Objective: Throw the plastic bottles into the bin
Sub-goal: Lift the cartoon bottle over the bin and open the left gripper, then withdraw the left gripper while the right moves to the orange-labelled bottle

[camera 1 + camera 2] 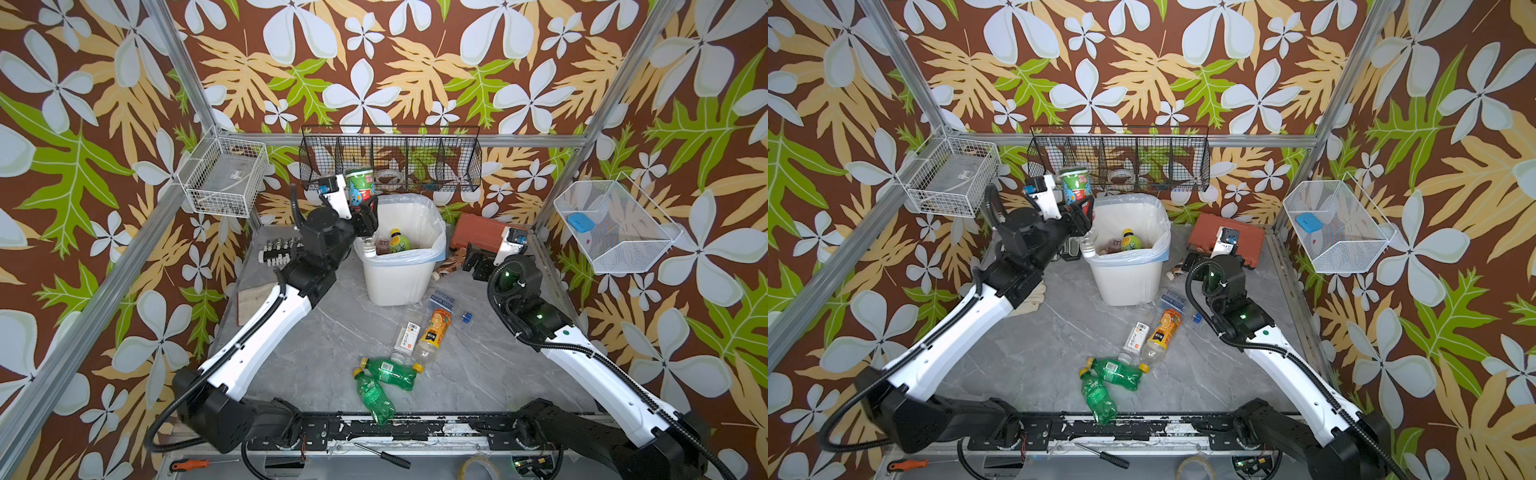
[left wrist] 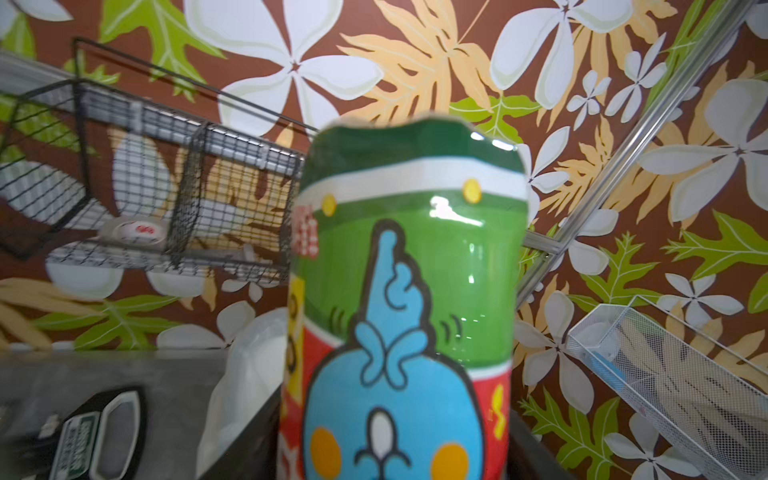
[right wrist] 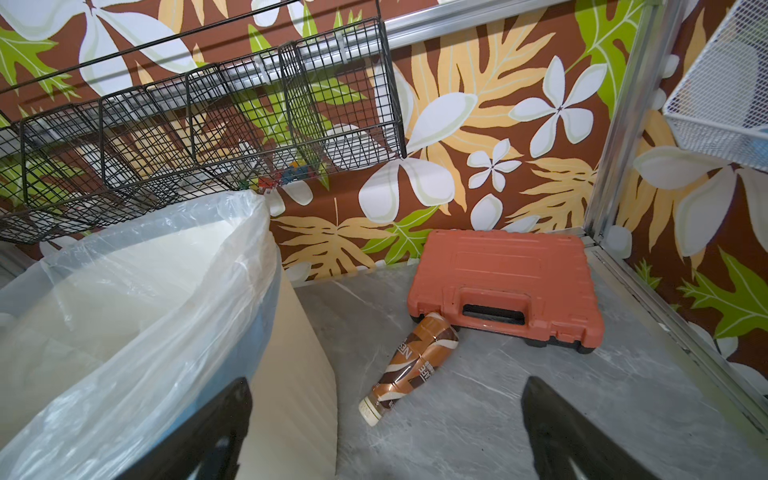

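Plastic bottle, green-and-red label, likely light, slick and crushable, held apparently by its middle in the wide-set left jaws, bin just below; right jaws wide, empty.

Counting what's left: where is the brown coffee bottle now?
The right wrist view shows the brown bottle on its side, base against the red-brown tool case; in both top views it lies right of the bin.
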